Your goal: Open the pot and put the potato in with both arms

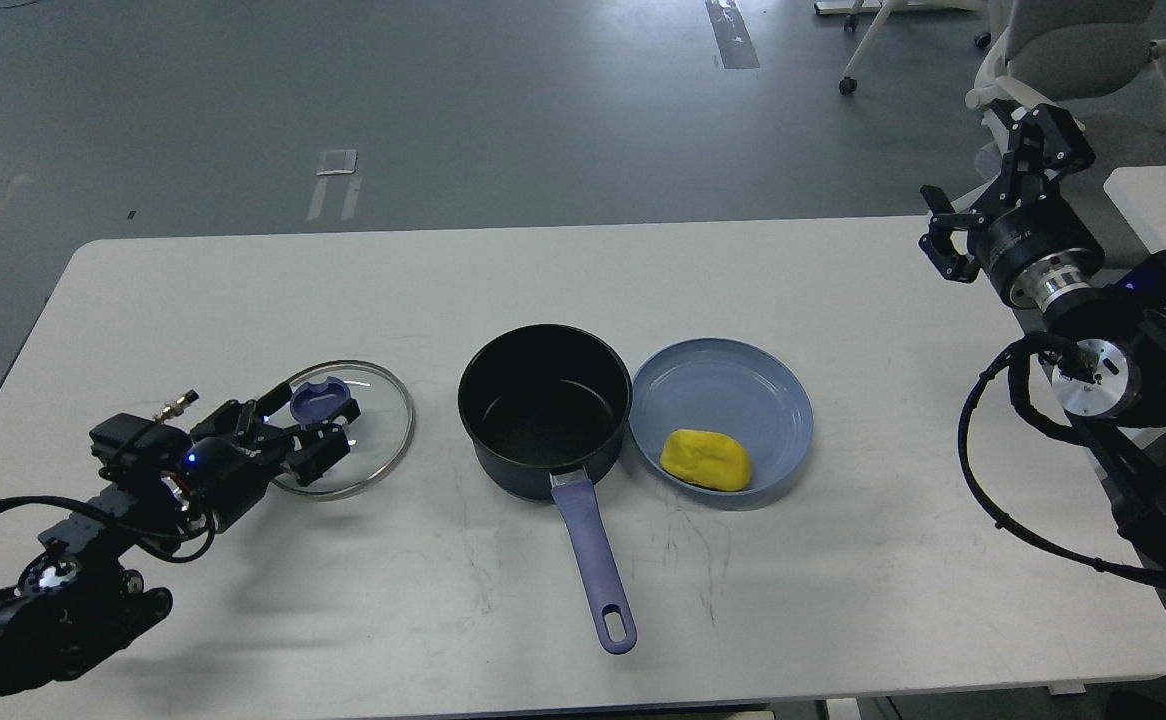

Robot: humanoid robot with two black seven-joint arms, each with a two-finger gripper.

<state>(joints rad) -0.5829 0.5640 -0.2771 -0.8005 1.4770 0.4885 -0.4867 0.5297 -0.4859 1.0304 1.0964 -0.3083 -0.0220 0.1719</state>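
Head view: one pot [544, 409], one potato [706, 460].

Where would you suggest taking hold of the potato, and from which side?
Probably from above, across its shorter width. The potato lies loose in the blue plate, long axis running left to right, and the plate's raised rim blocks a sideways approach. The right tool, raised off the table's right edge, is the nearer one.
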